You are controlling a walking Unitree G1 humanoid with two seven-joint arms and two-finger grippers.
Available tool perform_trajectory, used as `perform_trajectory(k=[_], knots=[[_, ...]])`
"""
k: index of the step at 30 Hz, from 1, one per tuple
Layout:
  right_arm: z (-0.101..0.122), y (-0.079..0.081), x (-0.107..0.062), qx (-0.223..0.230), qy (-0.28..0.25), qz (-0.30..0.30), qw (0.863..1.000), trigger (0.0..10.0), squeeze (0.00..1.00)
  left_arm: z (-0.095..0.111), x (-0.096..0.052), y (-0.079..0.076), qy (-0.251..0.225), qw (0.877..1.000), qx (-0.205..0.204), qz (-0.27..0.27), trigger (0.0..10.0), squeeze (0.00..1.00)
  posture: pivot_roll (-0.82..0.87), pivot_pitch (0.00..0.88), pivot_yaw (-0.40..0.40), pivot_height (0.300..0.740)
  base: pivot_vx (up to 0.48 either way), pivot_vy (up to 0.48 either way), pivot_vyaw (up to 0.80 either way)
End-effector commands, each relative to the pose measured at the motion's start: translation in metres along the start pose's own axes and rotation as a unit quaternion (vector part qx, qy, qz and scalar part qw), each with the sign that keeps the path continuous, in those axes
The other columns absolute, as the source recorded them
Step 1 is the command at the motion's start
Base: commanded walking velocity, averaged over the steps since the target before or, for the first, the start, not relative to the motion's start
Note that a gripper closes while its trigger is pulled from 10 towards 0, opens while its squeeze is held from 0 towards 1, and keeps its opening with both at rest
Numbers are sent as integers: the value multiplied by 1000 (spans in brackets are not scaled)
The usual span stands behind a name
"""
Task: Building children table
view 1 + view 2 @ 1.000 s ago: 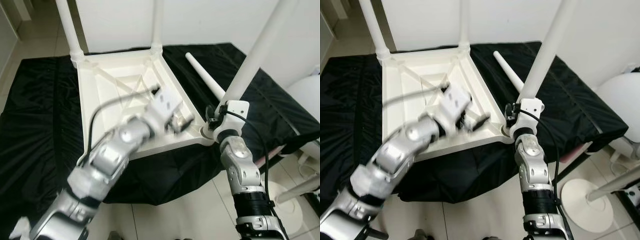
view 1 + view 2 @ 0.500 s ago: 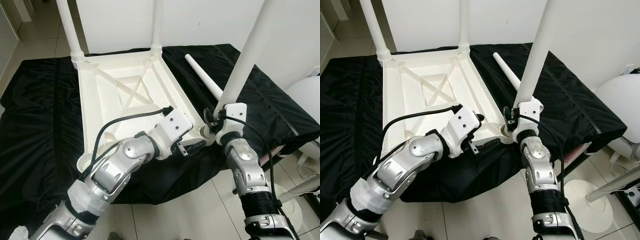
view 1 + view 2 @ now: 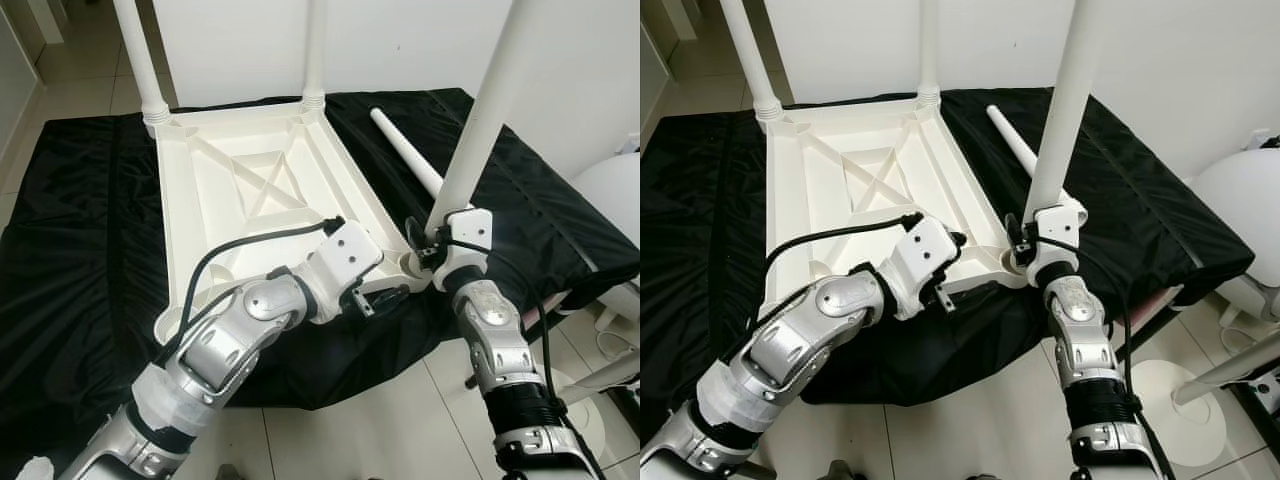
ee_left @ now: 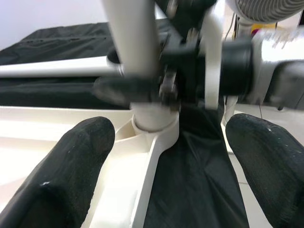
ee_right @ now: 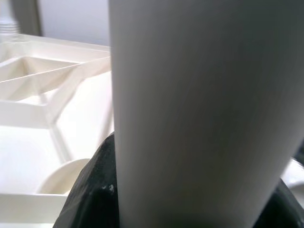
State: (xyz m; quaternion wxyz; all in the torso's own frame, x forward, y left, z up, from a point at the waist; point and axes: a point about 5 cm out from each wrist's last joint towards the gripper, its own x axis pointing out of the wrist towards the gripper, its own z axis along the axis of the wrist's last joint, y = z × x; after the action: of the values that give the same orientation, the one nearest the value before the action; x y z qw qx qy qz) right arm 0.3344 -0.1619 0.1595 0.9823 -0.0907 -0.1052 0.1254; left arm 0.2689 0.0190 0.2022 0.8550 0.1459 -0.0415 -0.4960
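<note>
A white plastic table top (image 3: 190, 240) lies upside down on a black cloth. Two white legs (image 3: 135, 55) (image 3: 316, 45) stand in its far corners. My right gripper (image 3: 432, 250) is shut on a third leg (image 3: 480, 130), holding it nearly upright over the near right corner socket (image 3: 412, 265). In the right wrist view this leg (image 5: 199, 114) is pressed against a black finger (image 5: 90, 190). My left gripper (image 3: 385, 297) is open at the table's near edge, beside that corner. Its wrist view looks between both fingers (image 4: 71, 161) at the socket (image 4: 152, 124).
A fourth white leg (image 3: 410, 160) lies loose on the cloth (image 3: 70, 230) to the right of the table top. A white rounded object (image 3: 612, 200) and a round white base (image 3: 1165, 395) stand on the tiled floor at the right. A white wall is behind.
My left arm swung from above the table top down to its near edge by the right corner and settled there. The held leg has tilted a little more upright.
</note>
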Motion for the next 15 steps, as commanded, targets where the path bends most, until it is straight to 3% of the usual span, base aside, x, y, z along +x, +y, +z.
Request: perform_trajectory(k=[1,15], knots=[[-17,5,-6,-2,37,17,999,10000,0,2,0,-7,1,999,1,-53,10000,0,13,73,6,740,0,0,0],[-33,16,-14,-14,43,70,997,10000,0,4,-2,-5,4,999,-1,-50,10000,0,21,84,9,740,0,0,0]])
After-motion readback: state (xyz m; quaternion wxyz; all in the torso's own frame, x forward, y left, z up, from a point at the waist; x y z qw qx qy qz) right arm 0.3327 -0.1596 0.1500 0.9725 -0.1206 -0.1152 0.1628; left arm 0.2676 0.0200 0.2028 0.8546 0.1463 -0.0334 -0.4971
